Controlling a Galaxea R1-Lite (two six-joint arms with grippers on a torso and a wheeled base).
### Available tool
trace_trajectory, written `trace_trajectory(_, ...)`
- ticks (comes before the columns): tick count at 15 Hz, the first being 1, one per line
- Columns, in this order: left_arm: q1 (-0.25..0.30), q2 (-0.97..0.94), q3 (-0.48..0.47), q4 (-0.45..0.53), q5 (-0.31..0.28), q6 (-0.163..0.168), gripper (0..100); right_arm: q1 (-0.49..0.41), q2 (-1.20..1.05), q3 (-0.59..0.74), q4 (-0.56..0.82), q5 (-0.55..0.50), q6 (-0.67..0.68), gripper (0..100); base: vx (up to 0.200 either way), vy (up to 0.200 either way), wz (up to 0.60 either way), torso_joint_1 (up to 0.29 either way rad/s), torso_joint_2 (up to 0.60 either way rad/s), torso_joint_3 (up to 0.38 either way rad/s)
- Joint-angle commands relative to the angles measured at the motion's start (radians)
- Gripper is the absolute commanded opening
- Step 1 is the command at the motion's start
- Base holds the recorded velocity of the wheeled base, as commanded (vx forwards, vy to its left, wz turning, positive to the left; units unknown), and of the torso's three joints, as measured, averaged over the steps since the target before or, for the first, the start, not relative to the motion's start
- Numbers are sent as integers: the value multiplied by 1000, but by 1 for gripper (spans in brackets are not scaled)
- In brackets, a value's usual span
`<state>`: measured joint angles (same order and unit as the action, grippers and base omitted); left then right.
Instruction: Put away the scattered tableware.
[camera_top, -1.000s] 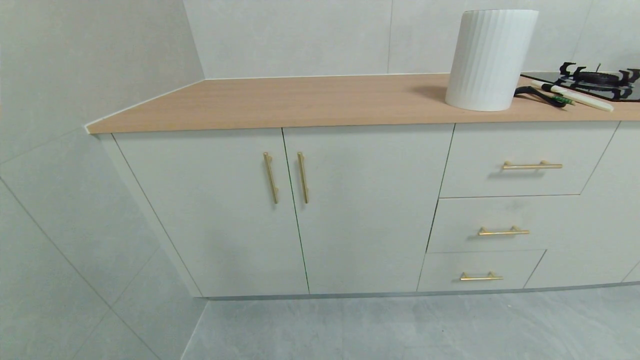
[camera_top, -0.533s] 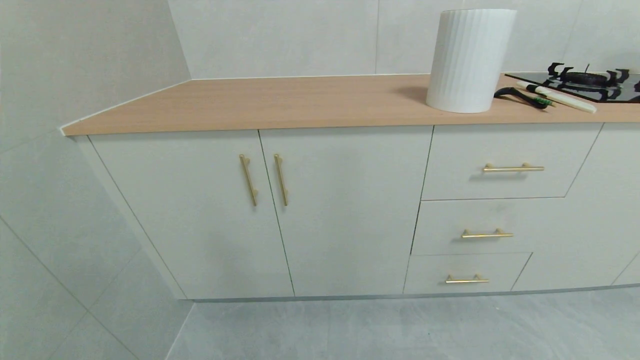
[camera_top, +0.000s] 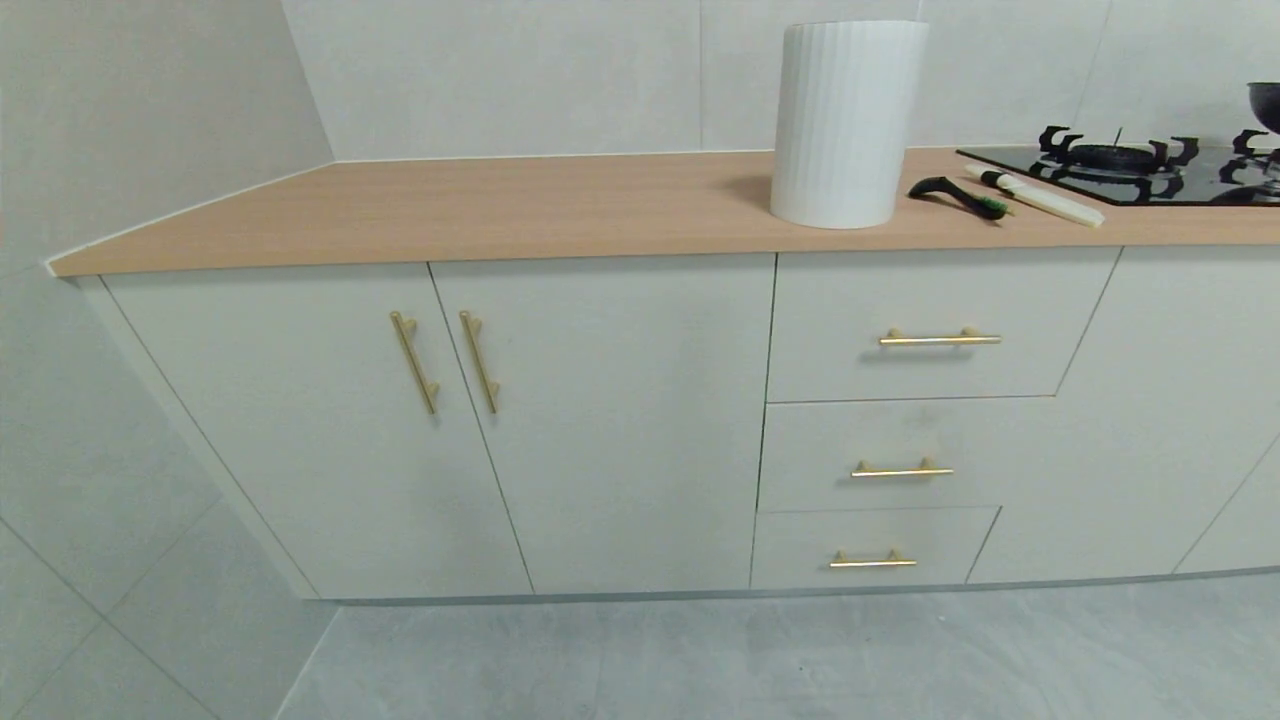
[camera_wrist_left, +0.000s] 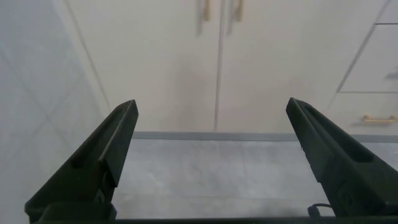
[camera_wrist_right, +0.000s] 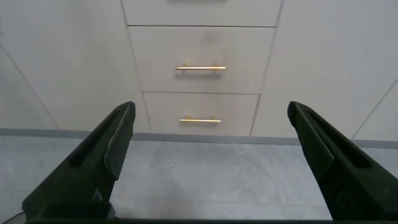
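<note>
On the wooden countertop (camera_top: 480, 205) stands a tall white ribbed container (camera_top: 845, 122). Just right of it lie a black-handled utensil (camera_top: 950, 192), a green-tipped one (camera_top: 992, 205) and a cream-coloured utensil (camera_top: 1045, 200), close together near the hob. My left gripper (camera_wrist_left: 211, 112) is open and empty, low above the floor and facing the double cabinet doors (camera_wrist_left: 219, 56). My right gripper (camera_wrist_right: 210, 112) is open and empty too, facing the lower drawers (camera_wrist_right: 199, 62).
A black gas hob (camera_top: 1130, 165) sits at the counter's right end. Below the counter are two doors with gold handles (camera_top: 445, 360) and three drawers (camera_top: 920, 340). A tiled wall (camera_top: 120, 120) closes in the left side. Grey floor (camera_top: 700, 660) lies in front.
The head camera has swung to the right, so the counter, container and utensils sit farther left in the picture and more of the hob is in sight. The things themselves have not moved.
</note>
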<state>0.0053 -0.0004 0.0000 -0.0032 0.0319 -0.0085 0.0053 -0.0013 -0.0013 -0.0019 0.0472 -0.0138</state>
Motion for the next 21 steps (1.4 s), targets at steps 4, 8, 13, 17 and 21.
trace_trajectory(4,1,0,0,0,0,-1,100,1,1,1,-1,0,0,100,0,-50,0,1,2,2)
trace_trajectory(8,1,0,0,0,0,-1,100,1,1,1,-1,0,0,100,0,0,0,0,0,0)
trace_trajectory(13,1,0,0,0,0,1,100,-1,1,1,-1,0,0,100,120,0,0,0,1,1)
trace_trajectory(17,1,0,0,0,0,1,100,1,1,1,-1,0,0,100,200,0,0,2,6,5)
trace_trajectory(21,1,0,0,0,0,1,100,1,1,1,-1,-4,0,100,100,0,0,2,1,0)
